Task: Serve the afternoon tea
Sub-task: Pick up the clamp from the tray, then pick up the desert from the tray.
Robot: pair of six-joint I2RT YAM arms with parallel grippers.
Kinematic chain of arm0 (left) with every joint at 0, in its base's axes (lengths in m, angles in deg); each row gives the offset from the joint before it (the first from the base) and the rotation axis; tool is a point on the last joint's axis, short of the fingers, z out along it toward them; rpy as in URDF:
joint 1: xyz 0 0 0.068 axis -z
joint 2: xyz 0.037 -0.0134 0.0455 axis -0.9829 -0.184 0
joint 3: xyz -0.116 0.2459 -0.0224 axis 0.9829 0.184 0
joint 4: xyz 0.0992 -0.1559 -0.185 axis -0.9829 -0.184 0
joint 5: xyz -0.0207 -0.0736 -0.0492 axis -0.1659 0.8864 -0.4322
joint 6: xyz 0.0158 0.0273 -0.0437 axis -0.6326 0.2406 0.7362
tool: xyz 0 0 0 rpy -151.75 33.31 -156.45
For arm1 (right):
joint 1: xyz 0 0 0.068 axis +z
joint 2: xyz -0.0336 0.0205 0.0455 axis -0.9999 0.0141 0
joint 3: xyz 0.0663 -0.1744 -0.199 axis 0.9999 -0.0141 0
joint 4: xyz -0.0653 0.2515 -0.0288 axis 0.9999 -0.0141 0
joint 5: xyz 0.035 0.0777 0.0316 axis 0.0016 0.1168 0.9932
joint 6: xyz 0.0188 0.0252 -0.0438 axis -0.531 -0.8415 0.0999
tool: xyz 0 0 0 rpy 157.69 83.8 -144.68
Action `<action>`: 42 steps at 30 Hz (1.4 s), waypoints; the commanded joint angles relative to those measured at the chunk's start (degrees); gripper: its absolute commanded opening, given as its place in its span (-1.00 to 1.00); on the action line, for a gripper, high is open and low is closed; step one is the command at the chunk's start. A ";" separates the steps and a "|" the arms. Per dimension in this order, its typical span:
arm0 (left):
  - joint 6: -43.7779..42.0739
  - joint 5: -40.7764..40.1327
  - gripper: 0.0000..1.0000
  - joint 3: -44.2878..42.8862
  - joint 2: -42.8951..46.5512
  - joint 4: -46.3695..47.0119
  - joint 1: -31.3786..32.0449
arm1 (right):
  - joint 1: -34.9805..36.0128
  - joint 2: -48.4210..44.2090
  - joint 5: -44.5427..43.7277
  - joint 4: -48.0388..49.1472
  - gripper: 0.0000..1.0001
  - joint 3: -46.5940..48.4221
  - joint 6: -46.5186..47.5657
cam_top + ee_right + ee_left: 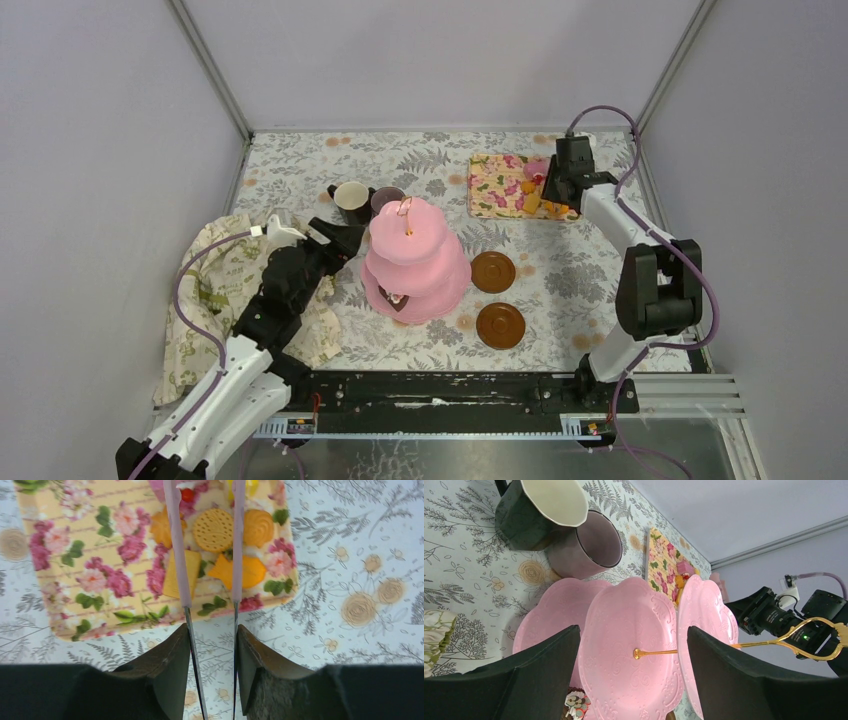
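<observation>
Tongs (175, 540), pink, pinched by R gripper (212, 635) over floral tray (75, 605), far right; round biscuit (213, 529) shows btwn their arms. L gripper (633, 640) jaws spread wide, cake stand (629, 605) framed btwn them, mid-table.

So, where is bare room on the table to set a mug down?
Free: the table between the saucers and the right arm; the far strip behind the mugs. Crowded: around the cake stand, with mugs and left claw close; tray under tongs of right claw.

Glossy embossed cake stand (624, 630) with a shiny gold metal stem (656, 652).
</observation>
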 commanded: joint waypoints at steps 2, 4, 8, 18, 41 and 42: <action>0.31 0.61 0.71 0.20 0.91 2.46 0.32 | -2.25 -2.05 -1.85 -0.94 -0.14 -0.68 0.32; 0.39 0.66 0.71 0.24 0.87 2.52 0.27 | -3.06 -1.36 -1.77 -0.89 -0.14 -0.70 0.36; 0.44 0.74 0.71 0.39 0.64 2.81 0.32 | -4.12 -0.94 -1.18 -0.59 -0.14 -0.60 0.52; 0.84 1.11 0.71 0.85 -0.32 3.60 0.27 | -5.22 4.60 1.39 -0.10 -0.14 1.81 0.76; 0.40 0.53 0.71 0.81 -2.74 4.64 0.33 | -6.02 10.87 3.28 0.28 -0.15 7.98 1.11; 0.38 0.51 0.71 0.85 -3.00 4.80 0.30 | -6.10 11.11 3.38 0.20 -0.15 8.33 1.10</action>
